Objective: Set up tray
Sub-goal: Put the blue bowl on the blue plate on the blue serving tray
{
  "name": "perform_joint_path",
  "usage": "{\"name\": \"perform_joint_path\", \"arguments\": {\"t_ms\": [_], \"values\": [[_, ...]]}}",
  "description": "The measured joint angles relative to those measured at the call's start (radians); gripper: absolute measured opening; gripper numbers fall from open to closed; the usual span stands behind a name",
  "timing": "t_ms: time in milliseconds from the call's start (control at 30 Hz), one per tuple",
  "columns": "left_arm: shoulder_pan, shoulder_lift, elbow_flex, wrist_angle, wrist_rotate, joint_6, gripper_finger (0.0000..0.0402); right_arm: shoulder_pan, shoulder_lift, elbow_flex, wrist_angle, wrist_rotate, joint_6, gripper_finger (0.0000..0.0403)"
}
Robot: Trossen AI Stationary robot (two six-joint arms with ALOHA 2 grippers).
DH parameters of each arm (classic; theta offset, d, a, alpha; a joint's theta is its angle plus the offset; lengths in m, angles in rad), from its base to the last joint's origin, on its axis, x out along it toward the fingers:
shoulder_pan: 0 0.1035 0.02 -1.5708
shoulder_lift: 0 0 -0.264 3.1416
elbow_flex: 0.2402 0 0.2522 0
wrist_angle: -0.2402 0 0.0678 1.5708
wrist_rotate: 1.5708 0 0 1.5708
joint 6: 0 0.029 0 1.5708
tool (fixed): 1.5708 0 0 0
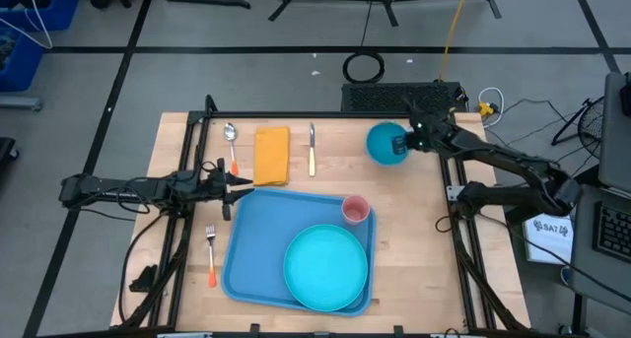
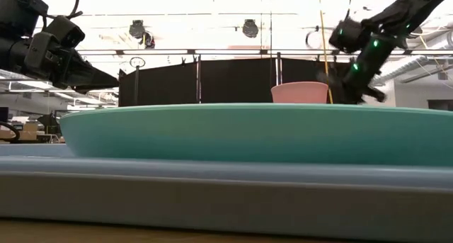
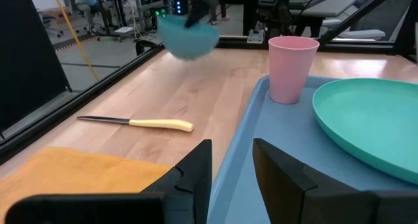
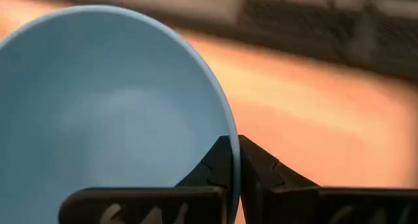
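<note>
The blue tray (image 1: 254, 247) lies on the wooden table, with a round turquoise plate (image 1: 325, 267) and a pink cup (image 1: 355, 211) on it. At the table's far right a blue bowl (image 1: 386, 143) hangs tilted, with my right gripper (image 1: 416, 139) shut on it. In the left wrist view the bowl (image 3: 188, 36) shows clear of the tabletop. My left gripper (image 1: 235, 185) waits by the tray's far left corner. It is open, with nothing between its fingers (image 3: 196, 168). My right gripper pinches the bowl's rim (image 4: 230, 152) on the side toward the table's right edge. One finger is inside the bowl and one outside. The fingers slant down from the right. The bowl is tilted, with its hollow toward the wrist camera, and is clear of the table.
Beyond the tray's far edge lie a spoon (image 1: 232, 146), a folded orange napkin (image 1: 272, 155) and a yellow-handled knife (image 1: 312, 149). A fork with an orange handle (image 1: 211, 254) lies left of the tray. Bare wood shows along the table's right side.
</note>
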Motion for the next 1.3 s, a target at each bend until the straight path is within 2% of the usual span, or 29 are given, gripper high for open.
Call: {"name": "perform_joint_path", "arguments": {"t_ms": [167, 233, 300, 400, 500, 633, 733, 867, 1067, 1300], "values": [[0.0, 0.0, 0.0, 0.0, 0.0, 0.002, 0.0118, 0.121, -0.101, 0.001, 0.194, -0.181, 0.028, 0.0002], [0.0, 0.0, 0.0, 0.0, 0.0, 0.002, 0.0118, 0.199, -0.135, 0.001, 0.296, -0.25, 0.056, 0.0002], [0.0, 0.0, 0.0, 0.001, 0.0, 0.002, 0.0118, 0.303, -0.158, 0.001, 0.396, -0.272, 0.091, 0.0001], [0.0, 0.0, 0.0, 0.0, 0.0, 0.002, 0.0118, 0.495, -0.163, 0.019, 0.48, -0.225, 0.115, 0.0001], [0.0, 0.0, 0.0, 0.001, 0.0, 0.003, 0.0118, 0.697, -0.116, 0.084, 0.444, -0.112, 0.08, 0.0001], [0.0, 0.0, 0.0, 0.001, 0.0, 0.014, 0.0118, 0.917, 0.023, 0.218, 0.355, 0.015, 0.071, 0.0001], [0.0, 0.0, 0.0, 0.001, 0.0, 0.014, 0.0118, 1.021, 0.159, 0.333, 0.266, 0.032, 0.094, 0.0001], [0.0, 0.0, 0.0, 0.002, 0.0, 0.01, 0.0118, 1.08, 0.342, 0.469, 0.149, 0.031, 0.136, 0.0], [0.0, 0.0, 0.0, 0.002, 0.0, 0.009, 0.0118, 1.084, 0.552, 0.638, -0.047, 0.006, 0.175, 0.0], [0.0, 0.0, 0.0, 0.002, 0.0, -0.005, 0.0118, 1.084, 0.672, 0.742, -0.177, -0.016, 0.173, 0.0]]}}
